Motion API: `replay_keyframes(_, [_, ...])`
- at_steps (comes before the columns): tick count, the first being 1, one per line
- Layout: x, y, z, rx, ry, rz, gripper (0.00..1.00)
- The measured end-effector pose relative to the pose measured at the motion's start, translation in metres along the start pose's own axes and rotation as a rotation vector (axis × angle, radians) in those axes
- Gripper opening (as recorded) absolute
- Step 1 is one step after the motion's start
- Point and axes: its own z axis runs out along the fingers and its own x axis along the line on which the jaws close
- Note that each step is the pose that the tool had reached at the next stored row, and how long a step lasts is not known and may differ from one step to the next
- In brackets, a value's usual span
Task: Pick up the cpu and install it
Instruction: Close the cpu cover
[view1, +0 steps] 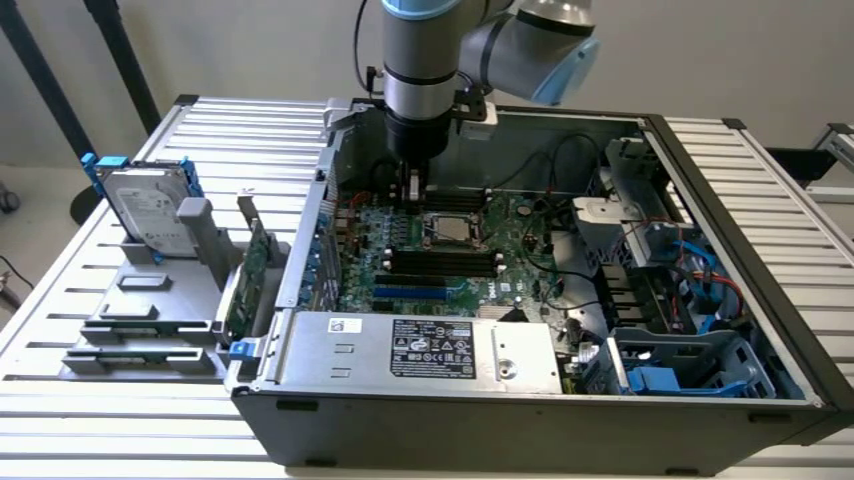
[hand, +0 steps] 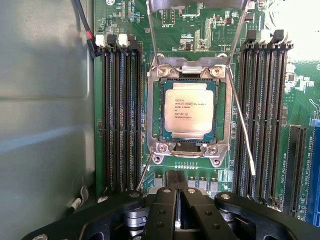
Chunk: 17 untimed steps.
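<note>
Your gripper (hand: 176, 176) hangs over the motherboard (hand: 200, 30), fingers pressed together and holding nothing. The cpu (hand: 189, 111) lies flat in its socket (hand: 155, 115) mid-board, seemingly seated. Go gently: move squarely, well clear of the thin retention levers (hand: 242, 135).

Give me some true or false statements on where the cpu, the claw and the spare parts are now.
1. The cpu sits in its socket on the motherboard. True.
2. The claw is shut on the cpu. False: shut, but empty and apart from it.
3. The hard drive stands in the grey rack outside the case. True.
4. The green card is plugged into the motherboard. False: it stands in that rack.
</note>
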Motion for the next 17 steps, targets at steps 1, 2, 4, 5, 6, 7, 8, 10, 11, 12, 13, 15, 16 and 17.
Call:
replay_keyframes(1, [-0.001,0.0005,-0.0001,0.0001,-0.0001,0.000,0.11])
replay_keyframes(2, [-0.002,0.0019,-0.0002,0.0001,0.0000,0.000,0.11])
replay_keyframes(4, [-0.004,0.0076,-0.0006,0.0016,-0.0001,0.000,0.11])
replay_keyframes(5, [-0.005,0.0114,-0.0009,0.0028,-0.0002,0.000,0.11])
replay_keyframes(6, [-0.006,0.0159,-0.0015,0.0044,-0.0004,0.001,0.11])
replay_keyframes(7, [-0.007,0.0204,-0.0024,0.0060,-0.0003,0.001,0.11])
replay_keyframes(8, [-0.008,0.0249,-0.0039,0.0077,-0.0002,0.001,0.11])
replay_keyframes(10, [-0.010,0.0341,-0.0082,0.0115,-0.0002,0.001,0.11])
replay_keyframes(11, [-0.010,0.0385,-0.0109,0.0135,-0.0004,0.001,0.11])
replay_keyframes(12, [-0.011,0.0431,-0.0137,0.0151,-0.0003,0.001,0.11])
replay_keyframes(13, [-0.011,0.0478,-0.0167,0.0169,-0.0002,0.002,0.11])
replay_keyframes(15, [-0.012,0.0568,-0.0222,0.0202,-0.0004,0.002,0.11])
replay_keyframes(16, [-0.013,0.0613,-0.0247,0.0214,-0.0004,0.002,0.11])
replay_keyframes(17, [-0.013,0.0657,-0.0271,0.0224,-0.0005,0.002,0.11])
